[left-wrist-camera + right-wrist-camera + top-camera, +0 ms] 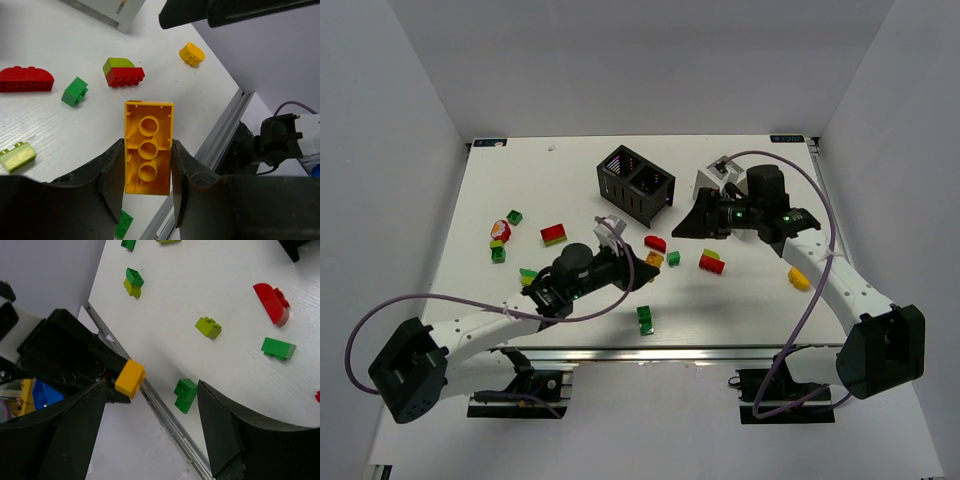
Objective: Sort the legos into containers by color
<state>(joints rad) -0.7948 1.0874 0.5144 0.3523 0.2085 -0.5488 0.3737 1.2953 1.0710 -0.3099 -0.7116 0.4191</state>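
My left gripper [147, 150] is shut on an orange lego [148, 147], its hollow underside toward the camera. From above, this gripper [642, 270] hangs over the table's middle front. My right gripper [700, 222] stands open and empty in front of the white container [712, 178]; its wrist view shows wide jaws [150, 405] with the held orange lego [130, 378] beyond them. The black container [635, 183] stands at the back centre. Loose legos include a red arch [655, 242], a red-and-green stack [711, 262], a yellow one [799, 278] and a green one [645, 319].
More legos lie at the left: a red-and-green stack [554, 234], a green one [514, 216], a mixed stack [500, 232] and a green-yellow pair [528, 275]. The table's metal front rail [660, 350] runs just below the green lego. White walls enclose the table on three sides.
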